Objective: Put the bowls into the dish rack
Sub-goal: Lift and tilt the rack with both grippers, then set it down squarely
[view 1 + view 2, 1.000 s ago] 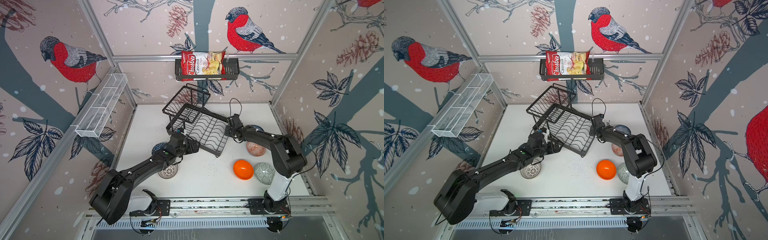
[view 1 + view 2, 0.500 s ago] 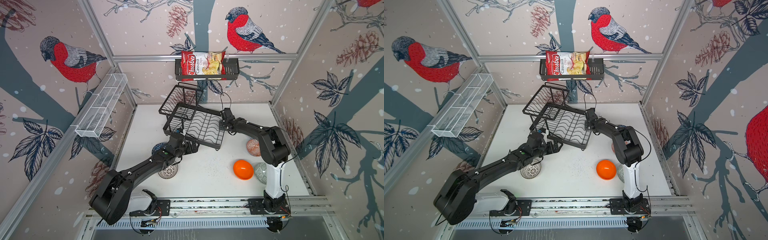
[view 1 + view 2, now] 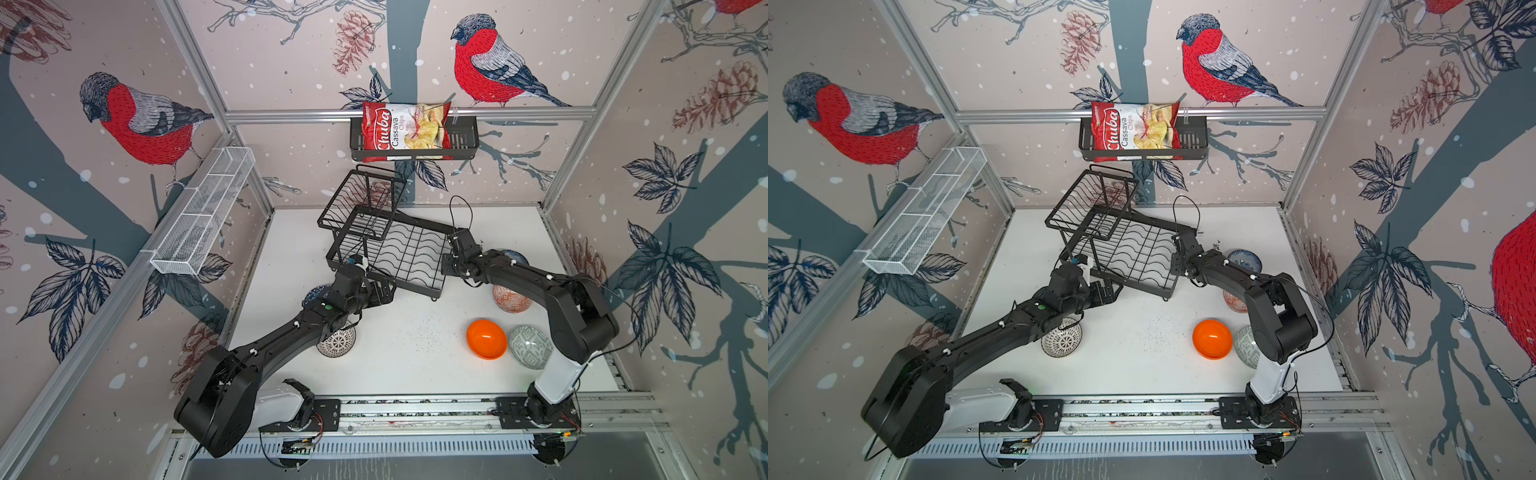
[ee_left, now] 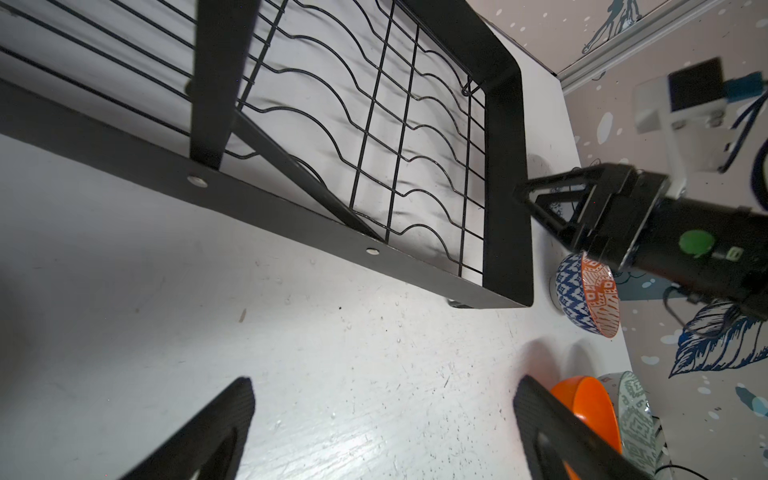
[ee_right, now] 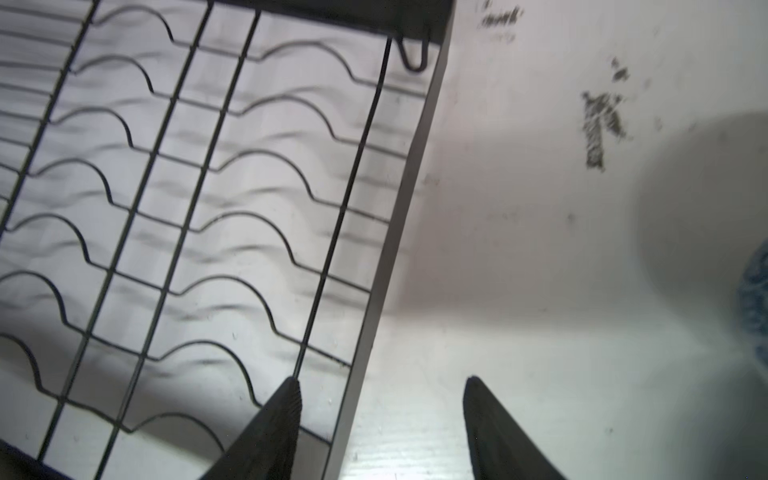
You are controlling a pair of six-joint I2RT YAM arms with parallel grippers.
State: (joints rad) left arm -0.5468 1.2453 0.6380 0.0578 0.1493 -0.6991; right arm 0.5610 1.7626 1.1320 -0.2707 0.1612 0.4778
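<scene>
The dish rack (image 3: 419, 220) (image 3: 1158, 220) stands askew in the far middle of the white table (image 3: 415, 361), its raised upper shelf (image 3: 361, 199) at the far left end. All six bowls sit on the table outside it.

The right gripper (image 3: 453, 241) (image 5: 380, 382) is at the rack's right rim with its fingers apart, one over the wavy base wires and one outside the rim, clamped on nothing. The left gripper (image 3: 384, 291) (image 4: 382, 380) hovers just beside the rack's near left corner, fingers spread wide over bare table.

The right arm crosses over the blue-white floral bowl (image 3: 509, 255) and the orange-white patterned bowl (image 3: 511, 299), hiding part of each. Nearer on the right, the plain orange bowl (image 3: 486, 338) and the grey-green bowl (image 3: 530, 347) lie side by side in the open. The left arm covers much of the dark blue bowl (image 3: 313, 295) and part of the black-white radial bowl (image 3: 336, 343).

On the far wall a chips bag (image 3: 405, 131) fills a black slatted basket (image 3: 463, 141); a long white mesh basket (image 3: 203, 216) hangs on the left wall
</scene>
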